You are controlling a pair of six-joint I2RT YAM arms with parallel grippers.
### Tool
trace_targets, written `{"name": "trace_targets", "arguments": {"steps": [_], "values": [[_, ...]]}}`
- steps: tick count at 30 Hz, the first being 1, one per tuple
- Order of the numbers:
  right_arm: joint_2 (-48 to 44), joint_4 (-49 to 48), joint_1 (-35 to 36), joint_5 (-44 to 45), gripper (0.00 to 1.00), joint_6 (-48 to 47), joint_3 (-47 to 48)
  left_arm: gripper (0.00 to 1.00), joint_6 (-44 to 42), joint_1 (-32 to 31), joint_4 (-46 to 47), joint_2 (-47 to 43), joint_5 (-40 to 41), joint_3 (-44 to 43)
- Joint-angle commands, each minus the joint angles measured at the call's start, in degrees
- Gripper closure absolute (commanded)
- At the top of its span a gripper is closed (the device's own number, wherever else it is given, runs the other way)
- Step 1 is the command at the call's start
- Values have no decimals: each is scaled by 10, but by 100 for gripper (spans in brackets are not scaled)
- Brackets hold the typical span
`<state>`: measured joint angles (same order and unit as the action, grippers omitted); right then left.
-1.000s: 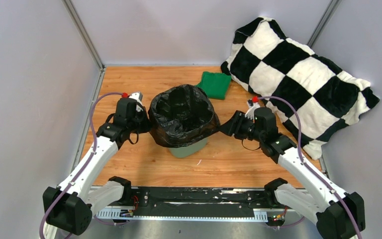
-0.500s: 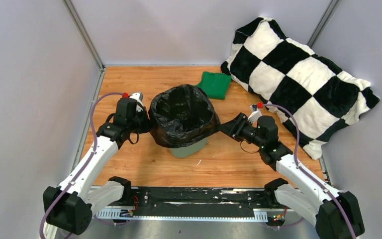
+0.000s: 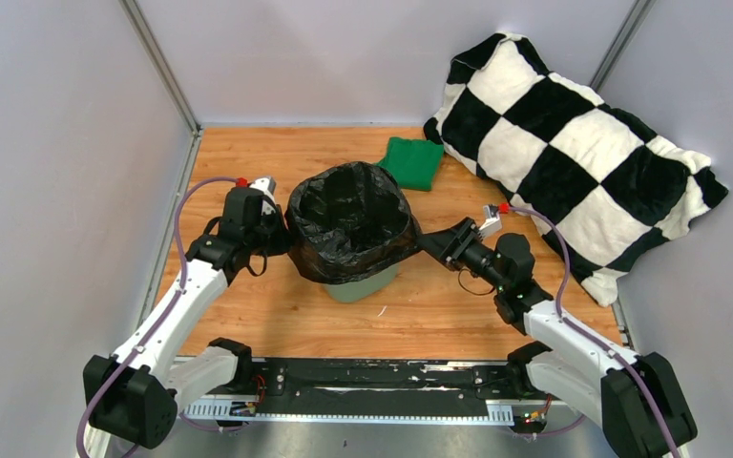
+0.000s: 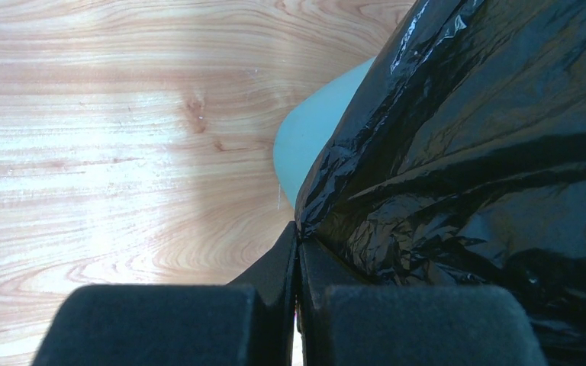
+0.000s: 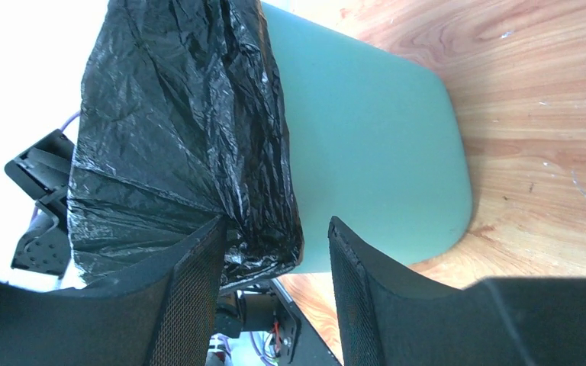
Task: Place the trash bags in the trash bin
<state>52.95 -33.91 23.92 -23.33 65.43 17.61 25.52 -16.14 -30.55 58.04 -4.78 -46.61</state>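
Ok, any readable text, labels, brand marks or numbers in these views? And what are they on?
No text can be read in any view.
trash bag: plain black film, no print showing.
trash bin: smooth mint-green wall, no label or mark visible.
checkered pillow, green cloth: no tag or wording visible.
rail at the arm bases: a few light specks, too small to tell if any are lettering.

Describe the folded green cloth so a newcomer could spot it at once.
Start at the big black-and-white checkered pillow in the far right corner of the table. Just left of it, behind the bin, lies the cloth. It is small, flat, matte and dark green, unlike the pale mint bin and its glossy black bag.
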Motion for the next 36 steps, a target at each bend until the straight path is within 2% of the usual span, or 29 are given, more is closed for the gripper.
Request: {"name": "trace_targets", "arguments": {"steps": [1, 4, 7, 10, 12, 13, 21, 30, 36], "values": [[18, -76, -9, 5, 47, 26, -8, 100, 1, 4, -2, 5, -6, -19], [28, -82, -8, 2, 51, 29, -7, 100, 0, 4, -3, 5, -6, -19], [32, -80, -8, 1, 62, 29, -4, 100, 0, 4, -2, 5, -4, -18], [31, -53, -8, 2, 82, 19, 5, 100, 0, 4, 0, 6, -1, -15], [28, -4, -9, 6, 96, -6, 18, 100, -1, 4, 3, 8, 4, -13], [25, 37, -8, 11, 99, -23, 30, 100, -2, 4, 5, 10, 8, -11], [42, 267, -8, 71, 100, -179, 123, 100, 7, 5, 31, 26, 47, 15], [169, 329, -7, 45, 100, -269, 181, 100, 39, 6, 83, 61, 65, 57], [243, 364, 5, 66, 100, -308, 207, 100, 49, 6, 101, 77, 79, 85]]}}
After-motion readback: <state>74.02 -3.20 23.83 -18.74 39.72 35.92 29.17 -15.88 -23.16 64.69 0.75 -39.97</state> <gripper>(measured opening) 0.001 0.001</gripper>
